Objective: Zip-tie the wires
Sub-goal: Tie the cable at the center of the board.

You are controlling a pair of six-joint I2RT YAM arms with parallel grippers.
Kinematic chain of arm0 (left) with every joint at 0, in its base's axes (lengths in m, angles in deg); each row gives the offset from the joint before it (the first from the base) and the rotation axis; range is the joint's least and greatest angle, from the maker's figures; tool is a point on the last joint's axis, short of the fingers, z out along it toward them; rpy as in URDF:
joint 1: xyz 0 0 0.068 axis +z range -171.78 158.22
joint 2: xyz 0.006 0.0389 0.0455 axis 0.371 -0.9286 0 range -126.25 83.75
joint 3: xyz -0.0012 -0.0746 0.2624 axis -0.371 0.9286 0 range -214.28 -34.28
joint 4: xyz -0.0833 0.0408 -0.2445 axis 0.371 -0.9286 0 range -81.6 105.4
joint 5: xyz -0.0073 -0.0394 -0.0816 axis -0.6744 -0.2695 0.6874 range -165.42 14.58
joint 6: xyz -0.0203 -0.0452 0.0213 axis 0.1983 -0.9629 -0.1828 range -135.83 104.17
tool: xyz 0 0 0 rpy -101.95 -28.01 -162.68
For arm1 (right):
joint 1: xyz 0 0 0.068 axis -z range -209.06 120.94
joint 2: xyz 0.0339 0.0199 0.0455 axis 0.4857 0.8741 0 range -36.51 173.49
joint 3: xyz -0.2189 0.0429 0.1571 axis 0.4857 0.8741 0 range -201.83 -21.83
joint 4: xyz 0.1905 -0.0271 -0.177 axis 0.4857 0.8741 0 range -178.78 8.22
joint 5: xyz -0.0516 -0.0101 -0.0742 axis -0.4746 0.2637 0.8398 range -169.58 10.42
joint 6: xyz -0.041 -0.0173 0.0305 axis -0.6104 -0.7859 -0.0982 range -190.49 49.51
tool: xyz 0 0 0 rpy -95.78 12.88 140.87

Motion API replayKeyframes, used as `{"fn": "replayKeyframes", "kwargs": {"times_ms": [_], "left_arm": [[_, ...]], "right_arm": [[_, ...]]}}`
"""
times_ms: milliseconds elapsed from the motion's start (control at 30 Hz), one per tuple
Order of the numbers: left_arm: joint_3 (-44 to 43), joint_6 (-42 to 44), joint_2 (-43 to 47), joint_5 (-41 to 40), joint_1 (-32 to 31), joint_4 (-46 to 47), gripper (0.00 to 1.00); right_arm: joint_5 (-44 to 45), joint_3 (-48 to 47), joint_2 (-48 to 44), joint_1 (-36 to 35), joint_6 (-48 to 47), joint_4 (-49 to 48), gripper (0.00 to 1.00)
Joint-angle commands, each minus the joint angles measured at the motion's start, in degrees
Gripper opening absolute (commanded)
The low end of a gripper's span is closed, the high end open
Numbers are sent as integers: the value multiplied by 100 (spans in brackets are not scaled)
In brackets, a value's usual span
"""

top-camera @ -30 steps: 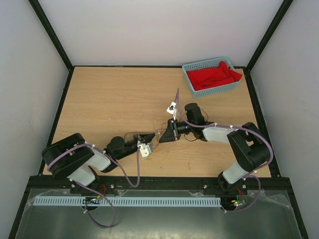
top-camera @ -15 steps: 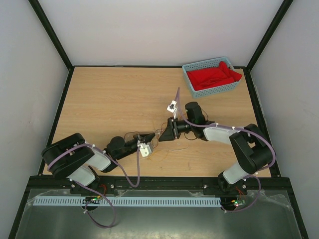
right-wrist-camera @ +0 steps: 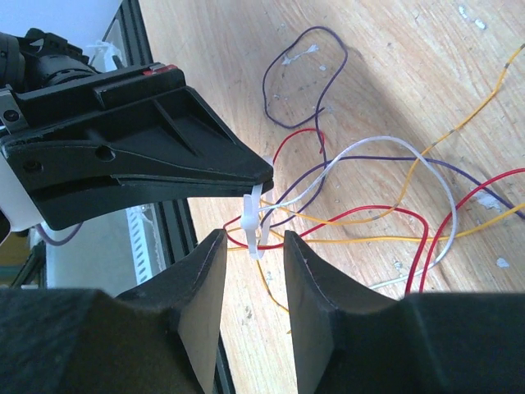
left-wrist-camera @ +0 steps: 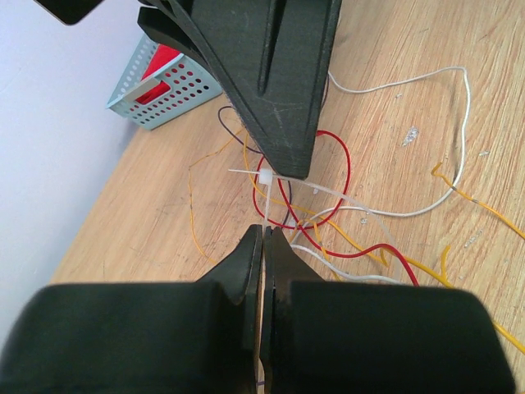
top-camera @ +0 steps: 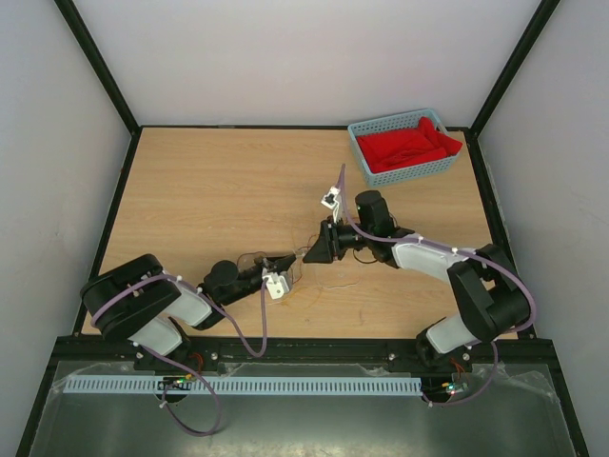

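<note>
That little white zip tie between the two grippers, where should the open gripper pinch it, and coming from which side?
Probably the short bare stretch of the zip tie just beyond the tip of the shut left gripper. The right gripper should come head-on, opposite the left one, since the strip stands crosswise between its open jaws with a gap on either side.

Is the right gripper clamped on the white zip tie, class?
No: on the right gripper the jaws stand apart, the white zip tie between them with a gap on each side.
</note>
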Motion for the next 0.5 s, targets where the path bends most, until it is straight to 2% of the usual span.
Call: {"fn": "replayKeyframes", "kwargs": {"times_ms": [0,467], "left_arm": [[-112,-67,-5,19,26,240,0],[-110,-130,-9,30,26,240,0]], "right_arm": [[137,-154,-185,35,-113,43,44],[215,-62,-461,37,-11,-229,46]]}}
